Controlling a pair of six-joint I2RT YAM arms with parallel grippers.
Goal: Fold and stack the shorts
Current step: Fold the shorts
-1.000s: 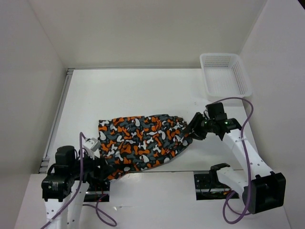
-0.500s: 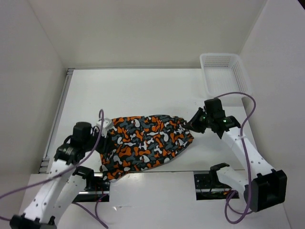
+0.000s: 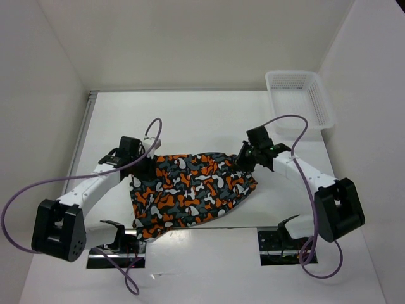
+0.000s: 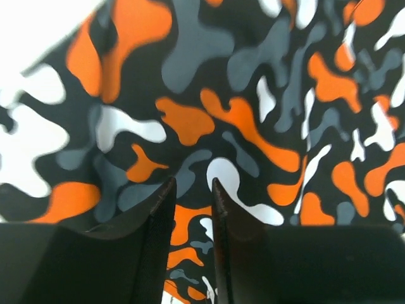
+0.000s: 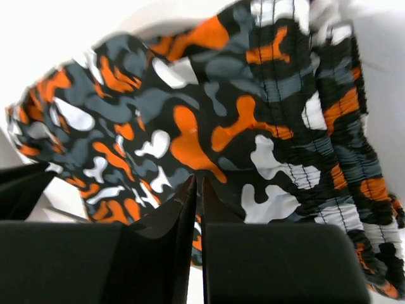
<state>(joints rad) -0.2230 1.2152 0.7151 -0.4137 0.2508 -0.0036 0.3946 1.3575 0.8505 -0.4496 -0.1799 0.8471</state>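
Note:
The shorts (image 3: 190, 190), printed in orange, grey, black and white blotches, lie spread on the white table. My left gripper (image 3: 140, 166) is at their far left corner. In the left wrist view its fingers (image 4: 193, 183) stand narrowly apart above the printed cloth (image 4: 240, 114). My right gripper (image 3: 242, 163) is at the far right corner, by the gathered waistband (image 5: 329, 114). Its jaws (image 5: 196, 180) are almost together, empty above the cloth.
A white mesh basket (image 3: 272, 101) stands at the back right of the table. White walls close in the table at left, back and right. Purple cables (image 3: 288, 120) loop off both arms. The arm mounts (image 3: 281, 237) sit at the near edge.
My left arm swung from the near edge up to the shorts' far left corner and its jaws narrowed above the cloth. The right gripper slid left above the right corner and shut.

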